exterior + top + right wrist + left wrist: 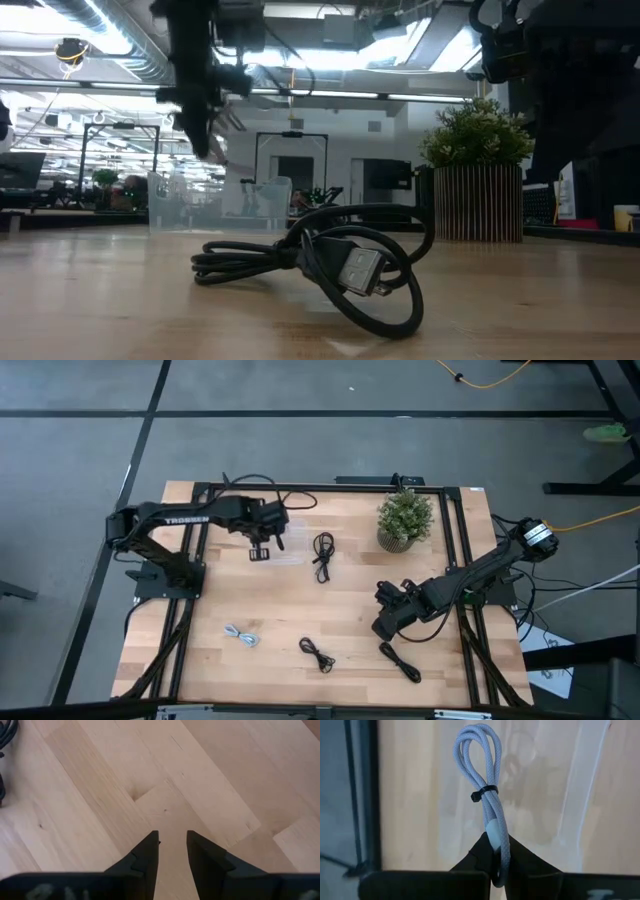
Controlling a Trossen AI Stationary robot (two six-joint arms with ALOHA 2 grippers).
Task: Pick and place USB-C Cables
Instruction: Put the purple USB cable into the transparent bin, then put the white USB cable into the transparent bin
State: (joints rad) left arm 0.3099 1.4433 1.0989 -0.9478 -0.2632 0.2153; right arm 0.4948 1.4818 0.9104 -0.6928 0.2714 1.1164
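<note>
Wooden table (250, 600) under an open office room | left gripper (498, 855) closed on a pale cable (487, 795), held over a clear box (285, 540) at the far left | right gripper (172, 851) slightly open, empty, near a black cable (400, 660) | cables light, soft, springy; grasp at the tied middle | plant (404, 520) at the far edge.

Bright ceiling lights (300, 75) glare behind the low view, silhouetting the black cable (330, 265); the room beyond blurs. The table (250, 600) is evenly lit.
</note>
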